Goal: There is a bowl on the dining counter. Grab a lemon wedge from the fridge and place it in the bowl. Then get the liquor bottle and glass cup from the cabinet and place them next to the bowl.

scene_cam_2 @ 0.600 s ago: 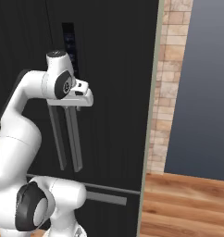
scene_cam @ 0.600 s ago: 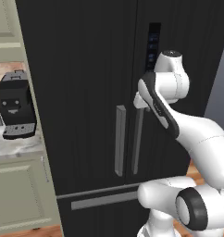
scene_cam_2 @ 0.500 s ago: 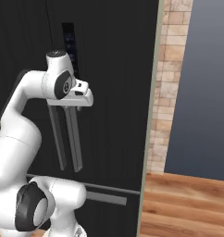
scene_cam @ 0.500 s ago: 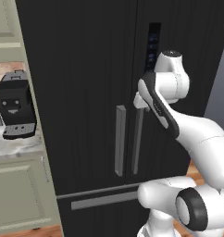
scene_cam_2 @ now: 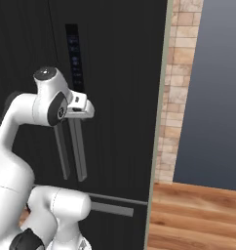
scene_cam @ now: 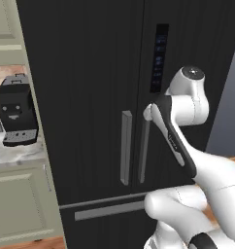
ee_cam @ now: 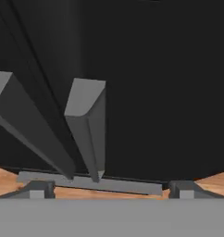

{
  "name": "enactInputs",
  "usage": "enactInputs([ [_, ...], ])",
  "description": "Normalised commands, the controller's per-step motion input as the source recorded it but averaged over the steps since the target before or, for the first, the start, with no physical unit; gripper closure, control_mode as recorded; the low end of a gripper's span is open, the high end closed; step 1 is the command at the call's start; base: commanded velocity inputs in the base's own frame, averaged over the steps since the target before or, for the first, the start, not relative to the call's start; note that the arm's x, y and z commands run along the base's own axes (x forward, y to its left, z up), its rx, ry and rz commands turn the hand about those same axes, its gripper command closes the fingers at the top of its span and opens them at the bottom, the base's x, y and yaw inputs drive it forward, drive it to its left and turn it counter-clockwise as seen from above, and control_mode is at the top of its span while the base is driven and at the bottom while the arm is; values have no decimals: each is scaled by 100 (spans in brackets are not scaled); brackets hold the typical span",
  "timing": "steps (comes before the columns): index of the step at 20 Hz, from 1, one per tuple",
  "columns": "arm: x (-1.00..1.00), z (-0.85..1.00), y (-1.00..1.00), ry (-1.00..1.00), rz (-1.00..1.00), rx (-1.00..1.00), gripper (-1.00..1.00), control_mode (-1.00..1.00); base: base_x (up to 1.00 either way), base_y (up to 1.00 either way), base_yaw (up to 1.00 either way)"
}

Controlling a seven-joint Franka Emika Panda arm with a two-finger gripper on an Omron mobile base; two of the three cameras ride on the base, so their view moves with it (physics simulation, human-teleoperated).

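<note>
A tall black fridge (scene_cam: 90, 73) fills the space ahead, both doors shut, with two grey vertical handles side by side. My gripper (scene_cam_2: 83, 110) hovers at the top of the right door handle (scene_cam: 144, 151), close to the door. In the hand view I look down along both handles, and the right door handle (ee_cam: 88, 125) lies between my fingertips (ee_cam: 37, 187), which stand wide apart, so the gripper (ee_cam: 111, 187) is open and holds nothing. The lemon wedge is hidden behind the shut doors. Bowl, liquor bottle and glass cup are out of view.
A black coffee machine (scene_cam: 15, 114) stands on a pale counter (scene_cam: 17, 153) left of the fridge, over cream cabinets (scene_cam: 22, 209). A brick wall (scene_cam_2: 181, 88) and wooden floor (scene_cam_2: 198, 215) lie to the right. A drawer handle (scene_cam: 109, 209) runs across the fridge's bottom.
My wrist has sunk slightly in front of the handles. The fridge doors stay shut and the jaws stay wide.
</note>
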Motion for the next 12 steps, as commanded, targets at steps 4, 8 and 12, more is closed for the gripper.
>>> enactInputs([
  [4,-23,-22,0,-24,-3,0,-100,-100,0,0,0],
  [8,-2,-28,9,-7,-5,0,-100,-100,0,0,0],
  [12,0,-14,7,0,0,0,-100,-100,0,0,0],
])
